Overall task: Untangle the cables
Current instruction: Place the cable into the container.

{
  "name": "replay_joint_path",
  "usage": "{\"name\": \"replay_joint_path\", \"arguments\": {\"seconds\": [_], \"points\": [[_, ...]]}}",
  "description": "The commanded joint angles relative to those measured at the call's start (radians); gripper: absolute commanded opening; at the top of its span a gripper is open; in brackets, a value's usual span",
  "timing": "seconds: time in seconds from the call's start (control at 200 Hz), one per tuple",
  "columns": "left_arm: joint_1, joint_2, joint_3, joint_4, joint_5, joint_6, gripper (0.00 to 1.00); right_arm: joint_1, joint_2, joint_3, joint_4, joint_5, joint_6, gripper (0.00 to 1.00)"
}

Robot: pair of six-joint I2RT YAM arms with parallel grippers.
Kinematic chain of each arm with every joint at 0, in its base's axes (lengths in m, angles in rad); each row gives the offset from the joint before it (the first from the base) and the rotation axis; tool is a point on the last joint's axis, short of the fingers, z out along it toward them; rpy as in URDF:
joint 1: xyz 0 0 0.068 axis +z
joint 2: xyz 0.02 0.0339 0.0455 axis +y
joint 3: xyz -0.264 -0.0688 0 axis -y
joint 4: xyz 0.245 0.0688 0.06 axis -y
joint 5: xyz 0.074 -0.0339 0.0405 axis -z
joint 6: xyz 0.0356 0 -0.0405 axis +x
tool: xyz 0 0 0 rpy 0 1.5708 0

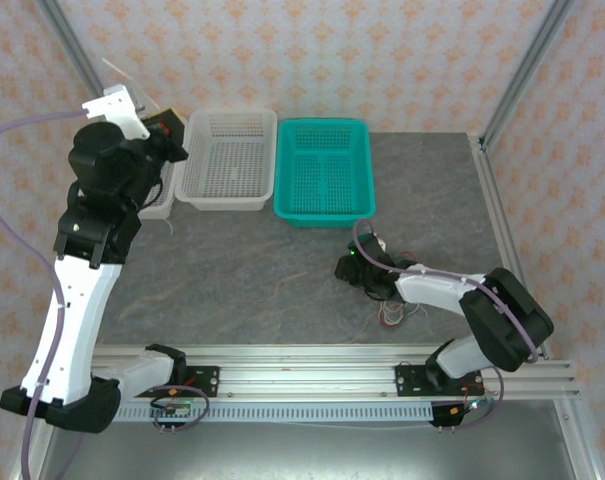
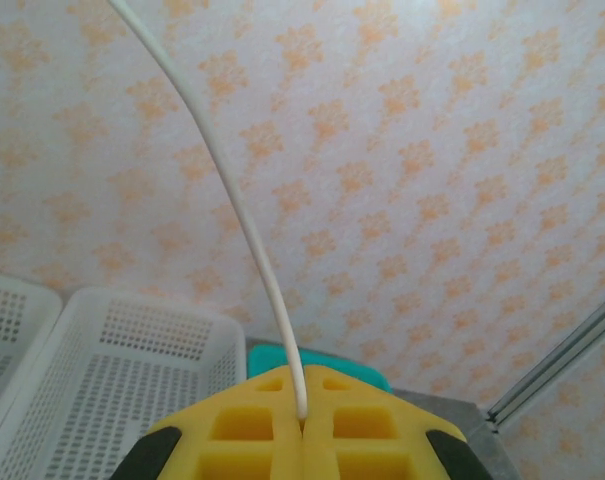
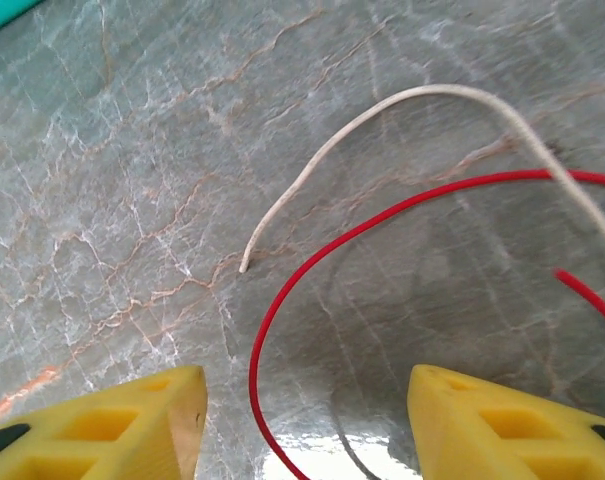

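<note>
- Left arm [image 1: 67,300] had white link shells and bulky black joint housings.
- Right arm [image 1: 452,290] matched it in white and black.
- Lilac-grey cables [image 1: 42,119] looped along each arm.
- Claw fingers [image 3: 102,420] were yellow and blocky, with square recesses.

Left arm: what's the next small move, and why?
Probably lower the left gripper toward the white basket below it and open. Its jaws are shut on a single white cable, which arcs up with no other wire on it, so it looks separated and ready to drop off.
</note>
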Motion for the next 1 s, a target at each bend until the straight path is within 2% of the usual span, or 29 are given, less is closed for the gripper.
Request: {"name": "replay_joint_path", "arguments": {"seconds": [0.0, 0.1, 0.275, 0.395, 0.46, 0.656, 0.811, 0.996], "points": [[-0.003, 0.044, 0.135, 0.022, 0.032, 0.015, 0.00, -0.006, -0.087, 0.008, -0.045, -0.042, -0.022, 0.64], [-0.002, 0.112, 0.253, 0.017, 0.053, 0.025, 0.00, -0.006, -0.178, 0.024, -0.079, -0.061, -0.038, 0.72], [-0.002, 0.261, 0.496, 0.004, 0.096, 0.021, 0.00, -0.008, -0.331, 0.067, -0.168, -0.055, -0.062, 0.78], [-0.002, 0.377, 0.615, 0.110, 0.208, -0.042, 0.00, -0.010, -0.421, 0.075, -0.205, -0.028, -0.054, 0.81], [-0.011, 0.478, 0.720, 0.139, 0.269, -0.074, 0.00, -0.011, -0.476, 0.066, -0.211, -0.014, -0.048, 0.82], [-0.058, 0.847, 1.171, 0.065, 0.390, -0.121, 0.00, -0.016, -0.619, 0.035, -0.257, 0.042, -0.047, 0.87], [-0.077, 0.969, 1.193, 0.097, 0.436, -0.149, 0.00, -0.020, -0.677, 0.006, -0.285, 0.058, -0.050, 0.88], [-0.097, 1.034, 1.192, 0.081, 0.470, -0.128, 0.00, -0.022, -0.683, -0.017, -0.285, 0.062, -0.055, 0.88]]}}
